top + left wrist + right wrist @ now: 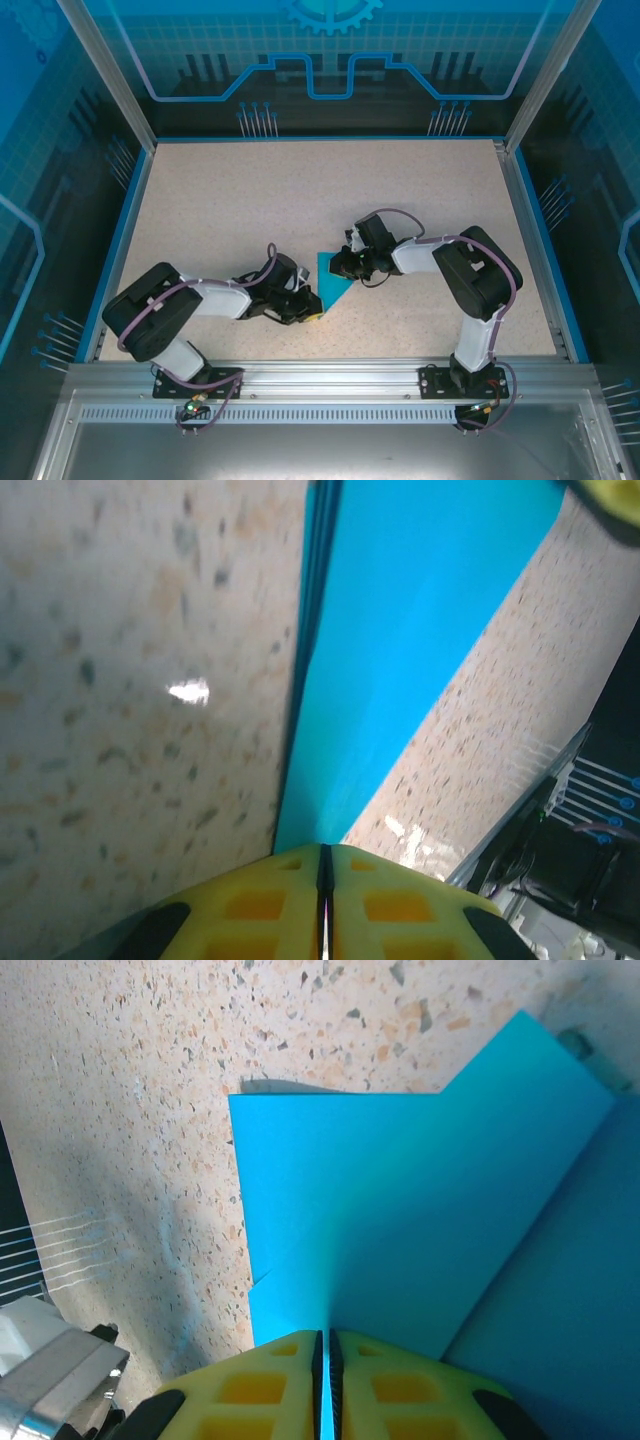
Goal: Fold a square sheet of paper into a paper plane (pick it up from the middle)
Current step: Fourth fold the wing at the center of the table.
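Top view: both wrists cover most of the teal sheet of paper [331, 277]; just a triangle shows mid-table [250, 200]. Fold count unclear, layers overlap. One sheet, two grippers. Left gripper [325, 852]: fingers nearly together, sliding over the sheet's narrow near tip. Right gripper [325, 1338]: jaws down to a slit, pressing down on the folded paper, with the rest fanning out ahead.

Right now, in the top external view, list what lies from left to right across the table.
left arm → left pincer → teal paper → right pincer → right arm
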